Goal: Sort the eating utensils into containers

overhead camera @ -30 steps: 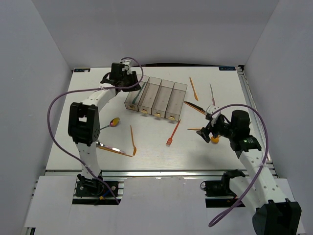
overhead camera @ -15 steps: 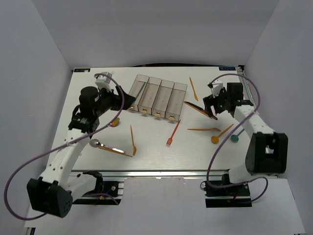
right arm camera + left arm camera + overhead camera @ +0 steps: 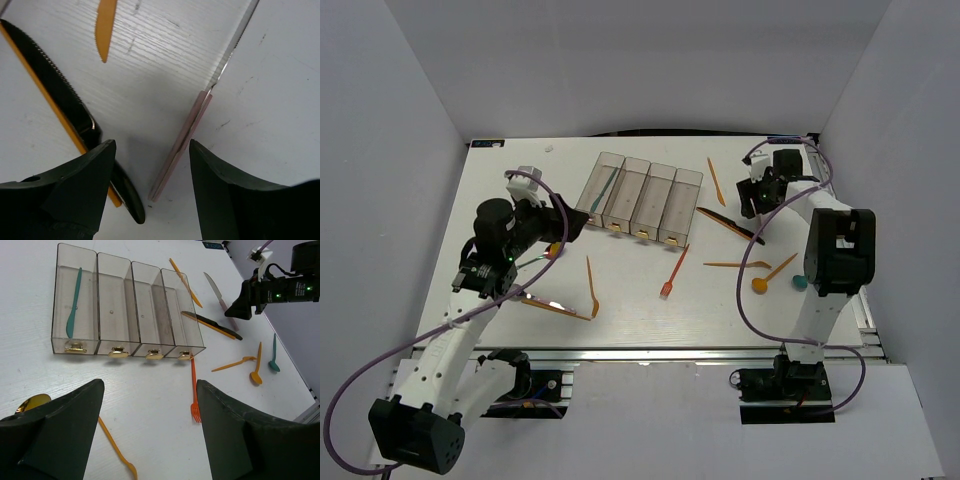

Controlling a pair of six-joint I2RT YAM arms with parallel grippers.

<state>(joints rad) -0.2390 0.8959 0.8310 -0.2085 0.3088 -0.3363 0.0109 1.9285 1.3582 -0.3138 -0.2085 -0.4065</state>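
Observation:
Four joined clear bins (image 3: 640,198) stand at the table's middle back; they also show in the left wrist view (image 3: 125,305). A teal knife (image 3: 74,302) lies in the leftmost bin. My left gripper (image 3: 570,227) is open and empty, left of the bins, high above the table. My right gripper (image 3: 754,208) is open, low over the table. Its jaws straddle the pink handle of a silver knife (image 3: 182,145) without touching it. A black knife (image 3: 65,100) on an orange one lies just left of it.
An orange knife (image 3: 716,181) lies right of the bins. An orange fork (image 3: 735,264), orange spoon (image 3: 772,275) and teal spoon (image 3: 800,283) lie at the right. A gold spoon (image 3: 555,250) and a long orange utensil (image 3: 555,305) lie at the left front.
My right arm swung from the middle right to the far right, down over the pink-handled knife. My left arm pulled back from the bins' far left end to their near left.

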